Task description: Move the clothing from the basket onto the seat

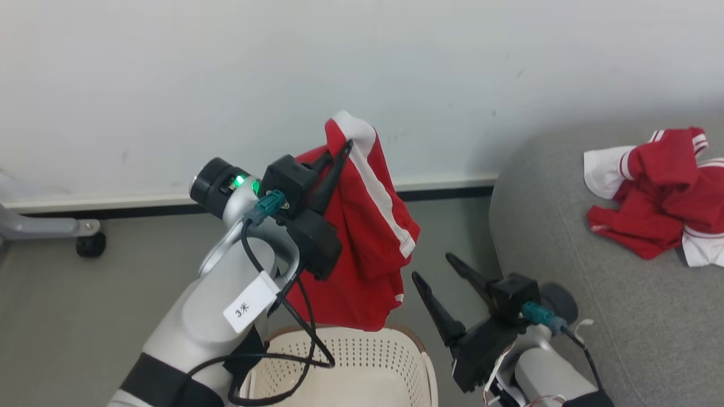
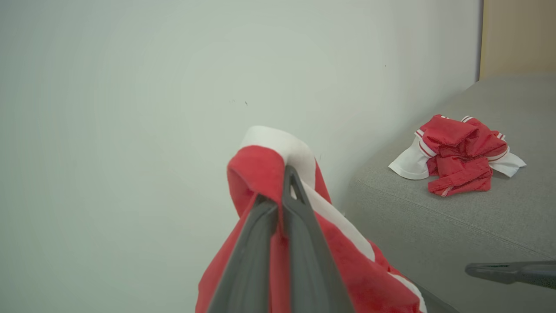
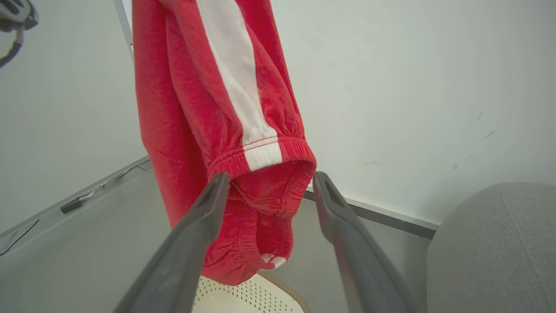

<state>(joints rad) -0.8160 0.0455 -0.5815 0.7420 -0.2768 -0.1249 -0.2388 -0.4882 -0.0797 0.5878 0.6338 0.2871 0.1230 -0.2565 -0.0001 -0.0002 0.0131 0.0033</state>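
So, one garment [image 1: 367,237] is pinched by the left gripper [image 1: 346,148] above the basket [image 1: 362,350], whose near part is cut off. The right gripper [image 1: 432,267] is spread, empty. More clothing [image 1: 662,198] is piled on the seat [image 1: 565,294], right.

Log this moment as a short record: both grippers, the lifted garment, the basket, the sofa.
left gripper: shut on the red garment, held high
red garment: hangs from the left gripper over the basket, white stripe down its side
right gripper: open, holding nothing, near the garment's lower part
basket: below the garment, beside the sofa
sofa: grey, carries a red and white clothing pile
task state: held garment not yet on the sofa
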